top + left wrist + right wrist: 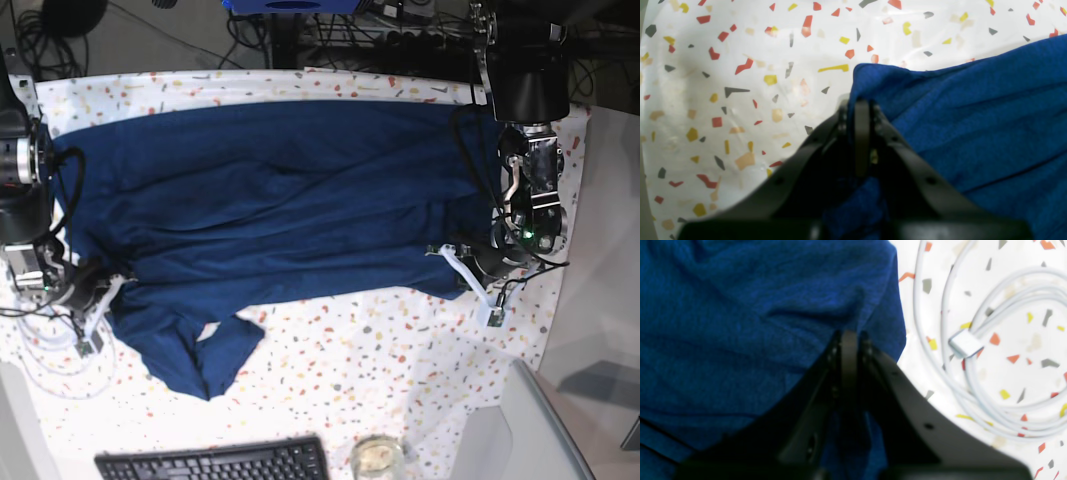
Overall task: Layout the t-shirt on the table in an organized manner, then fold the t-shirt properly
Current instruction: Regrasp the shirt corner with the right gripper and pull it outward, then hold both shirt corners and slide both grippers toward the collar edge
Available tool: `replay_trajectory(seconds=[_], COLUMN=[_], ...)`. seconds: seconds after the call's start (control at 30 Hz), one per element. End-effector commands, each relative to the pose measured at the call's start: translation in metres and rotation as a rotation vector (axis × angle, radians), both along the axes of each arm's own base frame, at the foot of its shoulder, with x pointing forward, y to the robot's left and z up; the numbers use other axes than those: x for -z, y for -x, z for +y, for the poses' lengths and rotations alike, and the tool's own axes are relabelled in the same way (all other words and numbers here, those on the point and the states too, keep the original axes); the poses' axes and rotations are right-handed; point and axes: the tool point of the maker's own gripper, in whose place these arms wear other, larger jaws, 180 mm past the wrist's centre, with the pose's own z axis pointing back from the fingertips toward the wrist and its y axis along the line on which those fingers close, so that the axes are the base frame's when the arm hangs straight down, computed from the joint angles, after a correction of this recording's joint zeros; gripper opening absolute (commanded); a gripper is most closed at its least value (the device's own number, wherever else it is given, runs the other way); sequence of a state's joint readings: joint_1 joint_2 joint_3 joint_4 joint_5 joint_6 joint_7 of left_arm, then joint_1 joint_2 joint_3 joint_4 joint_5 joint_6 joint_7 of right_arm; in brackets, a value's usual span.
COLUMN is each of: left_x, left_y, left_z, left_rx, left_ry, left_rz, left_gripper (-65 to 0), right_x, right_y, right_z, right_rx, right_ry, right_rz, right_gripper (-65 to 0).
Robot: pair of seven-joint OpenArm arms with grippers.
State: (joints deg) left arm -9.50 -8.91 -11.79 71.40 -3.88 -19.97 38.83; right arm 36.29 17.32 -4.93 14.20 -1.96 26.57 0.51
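You have the table [380, 370] mostly covered by the t-shirt [270, 200], spread wide but still rumpled, one sleeve bunched near the front; no fold looks made yet. Your left gripper [862, 106] and right gripper [848, 336] are each clamped on a shirt edge.

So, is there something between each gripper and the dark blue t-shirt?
No. Both the left gripper and the right gripper are shut on edges of the dark navy-blue fabric t-shirt. A white coiled cable lies beside the right one, on the table.
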Motion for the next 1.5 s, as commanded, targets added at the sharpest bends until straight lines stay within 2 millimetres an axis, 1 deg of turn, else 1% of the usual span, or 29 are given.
replay_trajectory(seconds=[0.0,0.03,0.07,0.1,0.27,0.33,0.4,0.53,0.6,0.67,0.8,0.87,0.93,1.03,1.07,1.13,1.2,1.3,1.43,1.47], left_x=[-0.017,-0.019,-0.021,-0.023,-0.041,-0.044,-0.046,-0.046,-0.046,-0.047,-0.046,-0.045,-0.038,-0.034,-0.03,-0.032,-0.034,-0.035,-0.033,-0.034], left_y=[-0.014,-0.015,-0.016,-0.017,-0.023,-0.022,-0.022,-0.021,-0.021,-0.02,-0.02,-0.019,-0.012,-0.003,0.005,0.011,0.021,0.034,0.038,0.037], left_z=[0.003,0.003,0.003,0.003,0.005,0.005,0.004,0.002,0.004,0.005,0.006,0.004,0.002,0.002,0.002,0.003,0.003,0.002,0.009,0.009], left_rx=[0.001,0.002,0.003,0.002,0.002,0.005,0.01,0.014,0.008,0.005,0.005,0.012,0.016,0.022,0.024,0.027,0.034,0.04,0.04,0.04], left_ry=[-0.003,-0.004,-0.005,-0.006,-0.018,-0.027,-0.036,-0.036,-0.036,-0.035,-0.038,-0.039,-0.036,-0.047,-0.054,-0.069,-0.085,-0.103,-0.121,-0.122], left_rz=[-0.058,-0.064,-0.068,-0.073,-0.119,-0.105,-0.094,-0.094,-0.093,-0.094,-0.088,-0.085,-0.068,-0.047,-0.016,0.003,0.015,0.036,0.046,0.043], left_gripper=[-65.0,-65.0,-65.0,-65.0,-65.0,-65.0,-65.0,-65.0,-65.0,-65.0,-65.0,-65.0,-65.0,-65.0,-65.0,-65.0,-65.0,-65.0,-65.0,-65.0], right_x=[-0.026,-0.027,-0.033,-0.037,-0.052,-0.057,-0.058,-0.057,-0.055,-0.059,-0.065,-0.064,-0.067,-0.068,-0.07,-0.068,-0.065,-0.06,-0.06,-0.066], right_y=[-0.024,-0.025,-0.03,-0.032,-0.041,-0.041,-0.04,-0.04,-0.034,-0.036,-0.033,-0.028,-0.025,-0.016,-0.014,-0.007,0.004,0.012,0.011,0.006], right_z=[-0.01,-0.01,-0.009,-0.014,-0.017,-0.027,-0.033,-0.033,-0.041,-0.038,-0.019,-0.017,-0.023,-0.021,-0.019,-0.016,-0.02,-0.019,-0.02,-0.02], right_rx=[0.013,0.008,0.002,0.002,-0.017,-0.01,-0.005,-0.006,-0.002,-0.022,-0.112,-0.134,-0.146,-0.18,-0.193,-0.213,-0.225,-0.234,-0.232,-0.231], right_ry=[0.006,0.008,0.009,0.019,0.039,0.054,0.062,0.062,0.073,0.068,0.029,0.042,0.079,0.123,0.137,0.157,0.185,0.195,0.196,0.197], right_rz=[-0.08,-0.083,-0.098,-0.11,-0.163,-0.17,-0.17,-0.169,-0.162,-0.174,-0.19,-0.181,-0.168,-0.153,-0.153,-0.143,-0.121,-0.101,-0.104,-0.116], right_gripper=[-64.7,-65.0,-65.0,-65.0,-65.0,-65.0,-65.0,-65.0,-65.0,-65.0,-65.0,-65.0,-65.0,-65.0,-65.0,-65.0,-65.0,-65.0,-65.0,-65.0])
